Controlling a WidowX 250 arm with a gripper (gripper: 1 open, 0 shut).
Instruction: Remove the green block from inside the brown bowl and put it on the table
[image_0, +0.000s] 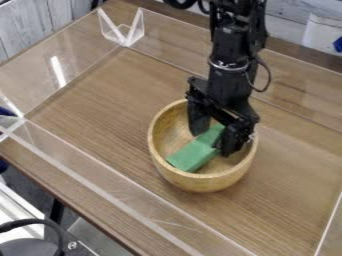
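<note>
The green block (193, 156) lies flat inside the brown bowl (170, 169), towards its front. The bowl sits on the wood-grain table (107, 105). My black gripper (218, 139) points straight down into the bowl, its fingers open and straddling the far end of the block. One finger (199, 124) stands at the block's left, the other at its right near the bowl's right wall. The block rests on the bowl's floor, not lifted. Whether the fingers touch the block I cannot tell.
Low clear acrylic walls (40, 125) border the table. A clear bracket (123, 30) stands at the far left corner. The arm (238, 35) rises from the bowl towards the back. Bare tabletop lies left and behind the bowl.
</note>
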